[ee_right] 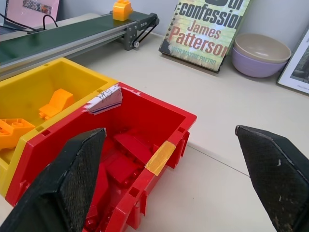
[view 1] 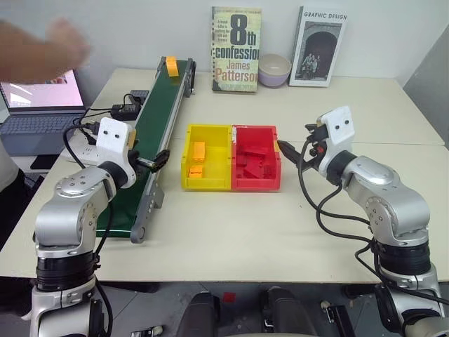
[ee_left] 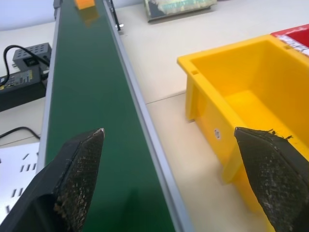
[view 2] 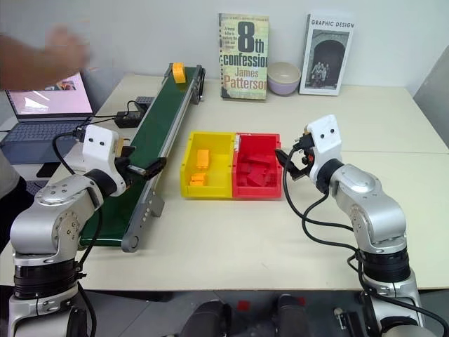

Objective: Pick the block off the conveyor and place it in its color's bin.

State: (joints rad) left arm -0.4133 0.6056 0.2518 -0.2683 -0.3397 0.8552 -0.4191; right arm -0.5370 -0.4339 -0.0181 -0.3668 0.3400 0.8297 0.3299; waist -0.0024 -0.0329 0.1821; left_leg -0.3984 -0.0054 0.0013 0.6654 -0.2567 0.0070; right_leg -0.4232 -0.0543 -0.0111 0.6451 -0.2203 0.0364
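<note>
I see the block (view 1: 171,65) sitting upright, studs up, on the conveyor (view 1: 156,119) at the belt's far end, near the back edge of the table (view 1: 231,232). Nothing touches it.

The conveyor runs from the table's near left area diagonally toward the back, ending just left of a paperback book (view 1: 236,49) propped against the wall.

The yellow bin (view 1: 208,157) stands near the middle of the table, just right of the conveyor's frame, not touching it. It is joined on its right side to a red bin (view 1: 256,158). I count two orange-yellow bricks (view 1: 198,160) inside the yellow bin; the red bin holds red bricks.

My left gripper (view 1: 156,160) hovers over the conveyor's near half, fingers spread wide and empty; one finger (ee_left: 77,169) is over the belt, the other toward the yellow bin's near left corner. It is well apart from the block.

My right gripper (view 1: 295,149) hovers just right of the red bin, pointing toward it, fingers spread wide and empty.

Along the back edge, a lilac bowl (view 1: 274,69) stands between the paperback and a second book (view 1: 318,46). A laptop (view 1: 38,105) sits off the table's left edge, with cables and a power adapter (view 1: 126,110) beside the conveyor. A person's hand (view 1: 49,45), blurred, is above the laptop.
</note>
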